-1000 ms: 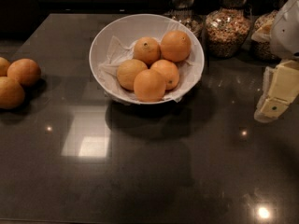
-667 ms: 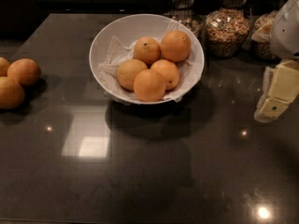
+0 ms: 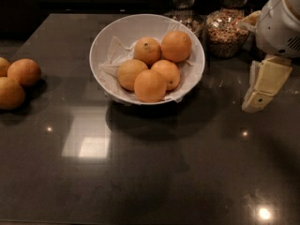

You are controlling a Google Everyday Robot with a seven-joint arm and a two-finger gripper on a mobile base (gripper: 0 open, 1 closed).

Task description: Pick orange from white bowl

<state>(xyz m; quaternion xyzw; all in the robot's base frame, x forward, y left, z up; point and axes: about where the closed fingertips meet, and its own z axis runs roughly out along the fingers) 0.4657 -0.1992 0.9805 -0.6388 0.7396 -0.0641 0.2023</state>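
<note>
The white bowl (image 3: 105, 41) stands at the back middle of the dark table, lined with crumpled white paper and holding several oranges. The orange (image 3: 176, 46), deep orange and a little bigger than the others, lies at the bowl's back right. A smaller one with a dark stem dot (image 3: 147, 50) lies to its left. A paler one (image 3: 130, 74) lies front left. My gripper (image 3: 262, 87), cream coloured under a white arm, hangs over the table at the right edge. It is well clear of the bowl and holds nothing.
Three loose oranges (image 3: 23, 71) lie at the table's left edge. Two glass jars of grains (image 3: 227, 29) stand behind the bowl at the back right, close to my arm (image 3: 281, 27). The dark glossy table (image 3: 154, 168) stretches toward the front.
My gripper has shifted slightly left, toward the bowl. The bowl and the oranges have not moved.
</note>
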